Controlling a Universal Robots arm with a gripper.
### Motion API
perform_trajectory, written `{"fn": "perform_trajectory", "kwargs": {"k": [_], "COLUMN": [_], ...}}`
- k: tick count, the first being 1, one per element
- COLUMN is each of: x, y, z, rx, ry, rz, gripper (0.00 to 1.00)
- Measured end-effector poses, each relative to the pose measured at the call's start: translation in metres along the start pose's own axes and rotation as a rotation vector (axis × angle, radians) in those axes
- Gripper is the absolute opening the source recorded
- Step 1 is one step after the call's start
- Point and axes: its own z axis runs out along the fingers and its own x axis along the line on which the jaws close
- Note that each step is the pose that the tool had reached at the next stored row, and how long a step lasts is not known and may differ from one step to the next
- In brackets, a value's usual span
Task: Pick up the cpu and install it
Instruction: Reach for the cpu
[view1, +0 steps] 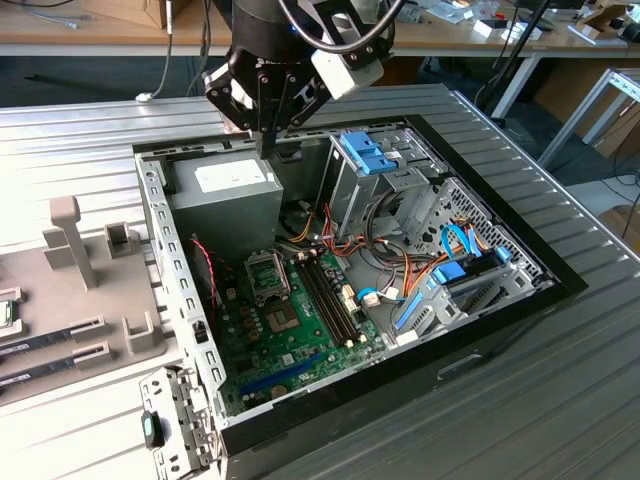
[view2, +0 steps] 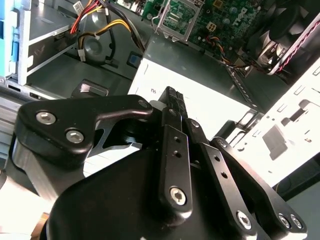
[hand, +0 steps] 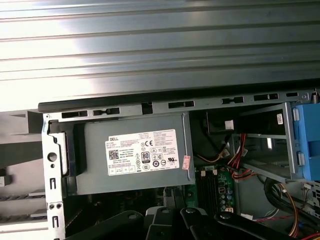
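Ribbed metal bench (view1: 520, 400) carrying an open computer case (view1: 152, 210), seen from above in the exterior view. Grey power-supply box (view1: 225, 195) sits in the case's far corner, its labelled face also visible in the first wrist view (hand: 135, 155). Green motherboard (view1: 250, 335) lies on the case floor, with the hinged silver socket frame (view1: 268, 273) near its middle. Grey holder (view1: 140, 335) rests on the bench at the exterior view's left, outside the case. Gripper (view1: 266, 148) hangs over the case's far wall, just above the power-supply box; its fingers (view2: 175, 97) are together, with nothing seen between them. The cpu (view1: 7, 312) lies on the holder at the exterior view's left edge, partly cut off and well apart from the gripper.
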Motion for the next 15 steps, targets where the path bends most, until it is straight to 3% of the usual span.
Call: {"fn": "perform_trajectory", "kwargs": {"k": [15], "x": [0.0108], "y": [-0.0008], "z": [-0.0003], "rx": [0.0000], "ry": [0.0000], "rz": [0.000], "gripper": [0.10]}}
